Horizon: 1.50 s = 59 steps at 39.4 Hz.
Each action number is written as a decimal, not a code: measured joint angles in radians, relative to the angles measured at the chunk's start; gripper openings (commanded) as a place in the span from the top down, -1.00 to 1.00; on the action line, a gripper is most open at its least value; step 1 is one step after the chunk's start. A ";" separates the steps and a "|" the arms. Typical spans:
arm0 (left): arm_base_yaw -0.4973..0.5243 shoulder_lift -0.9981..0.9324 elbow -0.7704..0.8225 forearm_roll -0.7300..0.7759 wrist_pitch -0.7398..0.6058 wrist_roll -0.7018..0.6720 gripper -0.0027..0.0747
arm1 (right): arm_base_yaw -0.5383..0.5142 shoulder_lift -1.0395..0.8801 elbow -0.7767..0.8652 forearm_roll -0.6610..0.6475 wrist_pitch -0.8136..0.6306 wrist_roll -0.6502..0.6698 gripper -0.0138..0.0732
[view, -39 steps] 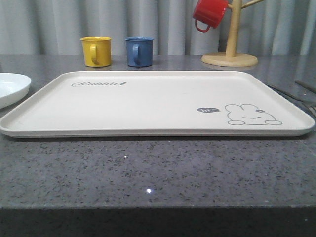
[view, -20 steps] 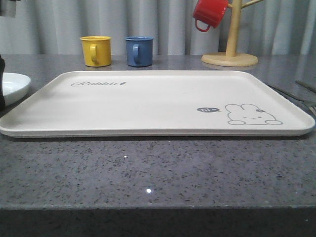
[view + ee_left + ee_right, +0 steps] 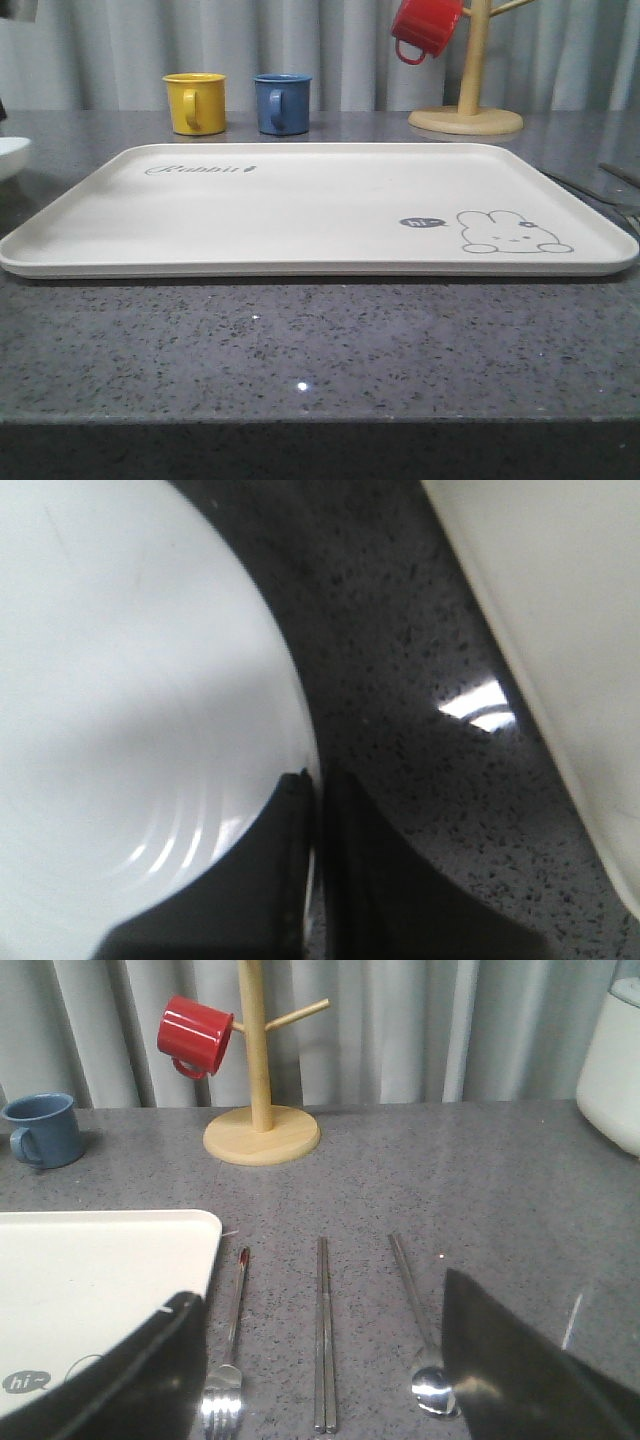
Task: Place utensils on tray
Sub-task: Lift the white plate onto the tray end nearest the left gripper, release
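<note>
The cream tray (image 3: pixel 300 205) with the rabbit drawing lies across the middle of the counter, nothing on it. Right of it, on the grey counter, the utensils lie side by side: fork (image 3: pixel 232 1330), chopsticks (image 3: pixel 323 1340) and spoon (image 3: pixel 418 1330). My right gripper (image 3: pixel 318 1292) hangs open above them, one finger near the tray's corner (image 3: pixel 150 1250), the other beside the spoon's bowl. My left gripper (image 3: pixel 318 810) is shut on the rim of the round white plate (image 3: pixel 130 680), left of the tray (image 3: pixel 560 600).
Yellow mug (image 3: pixel 195 103) and blue mug (image 3: pixel 281 103) stand behind the tray. A wooden mug tree (image 3: pixel 468 100) with a red mug (image 3: pixel 424 28) stands at the back right. A white appliance (image 3: pixel 612 1070) stands at the far right. The plate (image 3: pixel 12 157) sits at the left edge.
The white plate has slid to the left, away from the tray, with the left gripper on its rim. The tray and mugs have not moved.
</note>
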 measured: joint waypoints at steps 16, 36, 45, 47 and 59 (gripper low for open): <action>-0.479 0.060 -0.237 0.037 0.013 -0.006 0.98 | 0.000 0.000 0.000 0.000 0.001 0.000 -0.53; -0.528 0.222 -0.239 -0.018 0.079 -0.010 0.06 | 0.000 0.000 0.000 0.000 0.001 0.000 -0.53; -0.488 0.123 -0.282 -0.031 0.081 -0.070 0.60 | 0.000 0.000 0.000 0.000 0.001 0.000 -0.53; -0.434 0.073 -0.282 -0.033 0.085 -0.089 0.81 | 0.000 0.000 0.000 0.000 0.001 0.000 -0.53; -0.037 -0.289 -0.048 -0.072 -0.040 -0.121 0.98 | 0.000 0.000 0.000 0.000 0.001 0.000 -0.53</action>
